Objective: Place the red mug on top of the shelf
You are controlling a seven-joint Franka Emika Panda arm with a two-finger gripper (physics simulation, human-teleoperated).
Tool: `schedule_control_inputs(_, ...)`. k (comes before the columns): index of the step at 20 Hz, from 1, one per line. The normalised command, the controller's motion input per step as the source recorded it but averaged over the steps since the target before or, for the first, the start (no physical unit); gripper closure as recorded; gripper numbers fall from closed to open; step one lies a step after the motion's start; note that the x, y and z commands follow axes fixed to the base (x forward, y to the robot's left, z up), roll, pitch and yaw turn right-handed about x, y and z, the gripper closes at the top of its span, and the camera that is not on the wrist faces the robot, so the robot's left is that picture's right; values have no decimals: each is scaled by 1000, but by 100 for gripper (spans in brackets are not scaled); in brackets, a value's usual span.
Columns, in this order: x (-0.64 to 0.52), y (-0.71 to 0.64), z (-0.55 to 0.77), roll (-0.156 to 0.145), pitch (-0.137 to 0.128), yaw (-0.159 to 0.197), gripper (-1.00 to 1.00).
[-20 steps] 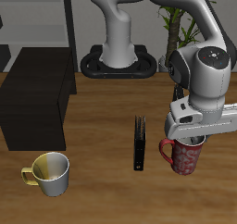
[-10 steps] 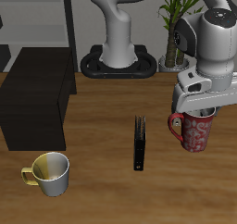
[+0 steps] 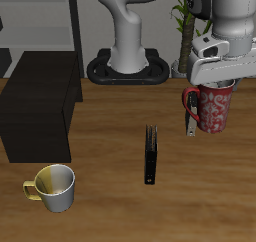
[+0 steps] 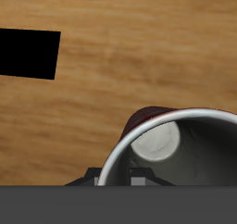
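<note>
Fingers (image 3: 189, 113): clamped on the rim of the red mug; the gripper (image 3: 205, 94) comes down onto the mug from above.
Red mug (image 3: 213, 108): held upright in the air, clear of the tabletop, open end up under the gripper body. The wrist view looks straight down into its pale inside (image 4: 176, 154), past the grey-white rim to the round bottom.
Tabletop (image 3: 110, 196): brown wood grain, well below the lifted mug.
Black slab (image 3: 151, 153): thin, dark, standing on edge on the wood, between the mug and the shelf, nearer the mug.
Shelf (image 3: 40, 104): low black box with a flat top, at the far side of the scene from the mug, well apart from it.
Yellow-handled mug (image 3: 55, 187): grey, upright, near the tabletop's front edge, just in front of the shelf.
</note>
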Motion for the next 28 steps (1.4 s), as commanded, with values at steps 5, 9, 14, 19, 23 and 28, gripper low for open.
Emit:
schedule_control_inputs(5,-254,-263,611,8,12,-30,100)
schedule_control_inputs(9,-245,-617,658,4,8,-36,100)
schedule_control_inputs(14,-182,-572,388,-14,-15,0,100)
schedule_control_inputs(19,-78,-479,184,-21,16,-2,100)
schedule_control_inputs(23,-173,-561,287,-12,-11,10,100)
schedule_control_inputs(28,-134,-676,163,-2,20,-44,100)
